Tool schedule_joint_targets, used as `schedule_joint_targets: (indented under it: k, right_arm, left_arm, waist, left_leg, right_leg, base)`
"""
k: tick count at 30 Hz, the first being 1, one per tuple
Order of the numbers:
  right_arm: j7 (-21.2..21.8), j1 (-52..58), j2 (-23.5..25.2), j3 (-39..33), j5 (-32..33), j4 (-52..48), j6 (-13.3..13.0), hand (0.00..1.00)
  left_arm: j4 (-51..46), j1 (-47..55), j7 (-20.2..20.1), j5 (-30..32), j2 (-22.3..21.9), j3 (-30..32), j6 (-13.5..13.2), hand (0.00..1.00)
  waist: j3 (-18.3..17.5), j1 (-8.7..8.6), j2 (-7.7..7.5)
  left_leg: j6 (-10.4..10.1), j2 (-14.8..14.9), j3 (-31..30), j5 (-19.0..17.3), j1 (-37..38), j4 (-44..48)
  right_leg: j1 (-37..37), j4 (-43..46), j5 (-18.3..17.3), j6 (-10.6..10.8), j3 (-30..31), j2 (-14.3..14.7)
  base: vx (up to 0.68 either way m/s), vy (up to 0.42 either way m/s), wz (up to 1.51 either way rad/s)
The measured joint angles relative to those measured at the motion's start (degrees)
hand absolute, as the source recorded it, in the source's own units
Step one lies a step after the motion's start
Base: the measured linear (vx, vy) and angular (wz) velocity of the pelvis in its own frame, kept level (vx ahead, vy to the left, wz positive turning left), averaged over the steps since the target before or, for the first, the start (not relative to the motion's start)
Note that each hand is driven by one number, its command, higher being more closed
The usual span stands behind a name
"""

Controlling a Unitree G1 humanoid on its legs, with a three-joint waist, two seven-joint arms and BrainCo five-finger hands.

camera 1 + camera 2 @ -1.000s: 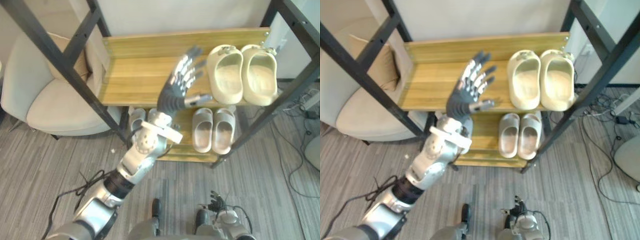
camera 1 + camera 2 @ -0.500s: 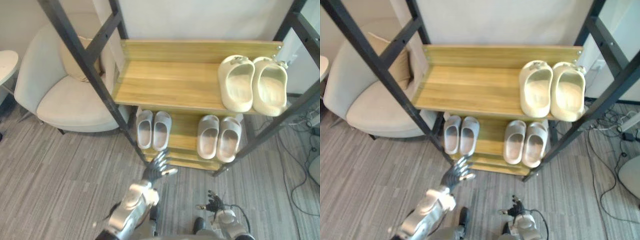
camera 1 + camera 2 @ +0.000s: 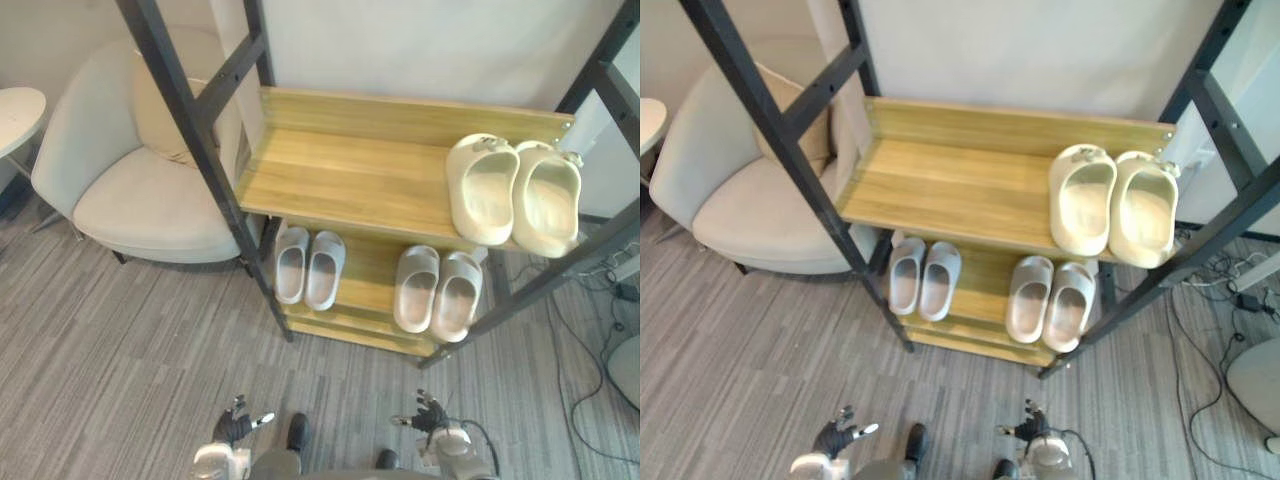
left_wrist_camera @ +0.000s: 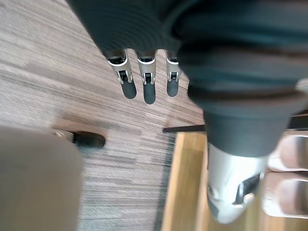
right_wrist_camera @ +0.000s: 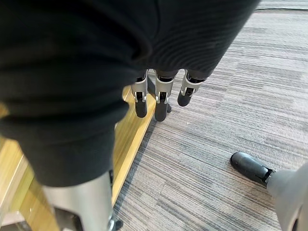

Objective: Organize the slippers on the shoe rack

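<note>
Altogether two cream slippers above, four grey slippers below — left hand, right hand slack, empty.

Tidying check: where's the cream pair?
In the left eye view, the cream pair sits at the upper shelf's right end, directly above a grey pair.

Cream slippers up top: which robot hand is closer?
Right. The right hand hangs near the floor, below the cream slippers; the left hand hangs equally low, farther to the left.
</note>
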Motion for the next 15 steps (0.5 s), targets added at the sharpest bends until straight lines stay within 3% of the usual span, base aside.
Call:
schedule_joint_targets:
  k: [5,8,9,10,11,12,13,15]
  right_arm:
    - [0.0,-0.23,0.35,-0.08,-0.24,0.66,0.03,0.0]
    - [0.02,-0.33,0.54,-1.9,-2.13,2.04,0.35,0.0]
    - [-0.03,0.24,0.86,-2.33,-2.19,2.02,0.79,0.0]
    - [-0.03,0.23,0.77,-2.32,-2.2,2.01,0.81,0.0]
    - [-0.01,0.41,0.88,-2.22,-2.22,1.48,1.04,0.0]
    - [0.0,0.57,1.87,-1.89,-2.22,1.41,1.23,0.0]
    - [0.06,0.77,2.65,-1.92,-2.11,0.95,1.19,0.0]
    - [0.09,1.33,4.32,0.05,-2.18,-1.54,1.0,0.0]
  left_arm:
    - [3.31,-0.85,0.78,0.98,-0.55,4.84,-0.05,0.0]
    - [3.81,-0.88,1.05,1.14,-1.24,7.19,-0.13,0.0]
    - [4.11,-0.9,1.2,1.18,-1.6,8.94,-0.39,0.0]
    - [4.11,-0.9,1.27,1.17,-1.72,9.08,-0.4,0.0]
    - [4.04,-0.78,1.79,1.16,-1.97,9.25,-0.37,0.0]
    - [3.6,-0.78,2.03,1.16,-1.7,9.27,-0.3,0.0]
    - [3.42,-0.85,2.21,1.15,-1.5,9.4,-0.2,0.0]
    - [1.83,-1.6,2.98,1.03,-2.66,12.05,-0.09,0.0]
  waist:
    - [-0.27,0.76,-0.73]
    - [-0.02,1.3,-1.15]
    - [0.5,1.65,-2.14]
    - [0.58,1.67,-2.01]
    - [0.78,2.02,-1.84]
    - [1.32,2.02,-2.02]
    - [1.4,2.09,-2.14]
    - [1.21,2.85,-3.7]
  left_leg:
    - [-0.03,-0.15,1.03,-0.85,1.24,0.07]
    - [0.88,-0.83,0.89,-2.66,2.15,0.72]
    - [2.06,-2.19,0.98,-5.32,1.99,3.65]
    - [2.07,-2.29,0.95,-5.49,2.03,4.08]
    - [2.84,-3.03,-0.08,-7.46,1.14,8.0]
    - [3.52,-4.04,-3.11,-9.18,0.86,11.68]
    - [3.71,-4.25,-4.37,-9.77,0.51,12.94]
    - [3.48,-5.11,-10.53,-11.02,-0.96,15.81]
  right_leg:
    - [0.79,0.17,-0.69,0.03,0.34,-0.1]
    - [-0.99,7.67,-4.82,1.06,-0.19,-2.38]
    - [-3.42,18.64,-8.89,3.6,-0.41,-6.08]
    - [-4.2,20.91,-9.12,3.84,-0.18,-6.58]
    - [-10.84,37.29,-7.95,1.88,2.52,-9.87]
    - [-16.77,49.97,-4.55,-0.1,8.15,-10.93]
    - [-18.46,52.9,-5.15,0.28,10.49,-10.26]
    - [-22.12,53.82,-11.89,2.0,19.59,-4.51]
  base:
    - [0.03,-0.004,-0.09]
    - [0.05,0.033,0.15]
    - [0.03,0.054,0.29]
    - [0.04,0.097,0.46]
    - [0.07,0.088,0.69]
    - [0.07,0.088,0.89]
    - [0.13,0.011,1.19]
    - [0.17,-0.048,1.46]
